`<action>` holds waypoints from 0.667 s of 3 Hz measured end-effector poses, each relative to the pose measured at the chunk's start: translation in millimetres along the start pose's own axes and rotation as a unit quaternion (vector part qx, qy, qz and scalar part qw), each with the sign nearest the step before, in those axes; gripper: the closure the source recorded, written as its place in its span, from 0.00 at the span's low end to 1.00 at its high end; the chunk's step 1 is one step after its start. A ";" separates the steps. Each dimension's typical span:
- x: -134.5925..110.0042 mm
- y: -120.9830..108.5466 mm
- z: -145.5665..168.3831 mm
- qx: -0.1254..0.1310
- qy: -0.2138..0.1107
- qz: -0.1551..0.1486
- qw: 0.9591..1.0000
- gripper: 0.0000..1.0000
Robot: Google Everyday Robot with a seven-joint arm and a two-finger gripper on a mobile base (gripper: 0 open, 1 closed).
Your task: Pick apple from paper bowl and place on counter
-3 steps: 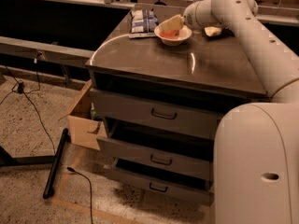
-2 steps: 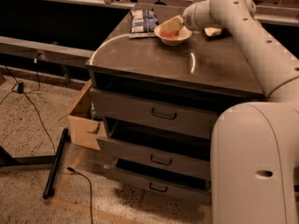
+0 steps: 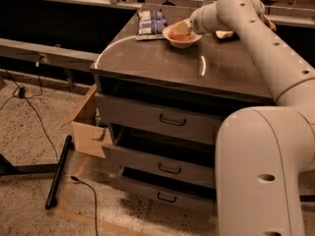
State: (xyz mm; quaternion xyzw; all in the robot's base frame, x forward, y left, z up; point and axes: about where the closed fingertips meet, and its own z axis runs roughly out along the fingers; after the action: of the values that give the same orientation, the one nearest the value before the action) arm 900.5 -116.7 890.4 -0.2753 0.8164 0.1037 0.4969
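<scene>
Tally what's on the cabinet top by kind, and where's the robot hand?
Bowl: 1
Apple: 1, in the bowl
Snack packet: 1
Pale item behind the arm: 1, unclear what
Total: 4
Hand: at the bowl, over the apple.

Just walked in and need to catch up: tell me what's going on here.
The robot's arm reaches across the counter, with its gripper down in the paper bowl at the apple. The bowl sits near the counter's far edge, beside a snack packet. The apple is in the bowl, not yet on the counter.
</scene>
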 end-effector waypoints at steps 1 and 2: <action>4.2 2.6 2.9 -0.003 0.008 -0.001 1.000 0.40; 4.0 2.7 2.9 -0.004 0.009 -0.001 1.000 0.34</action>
State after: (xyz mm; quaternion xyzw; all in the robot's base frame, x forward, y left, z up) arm 899.8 -114.6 885.2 -0.2791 0.8199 0.1036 0.4889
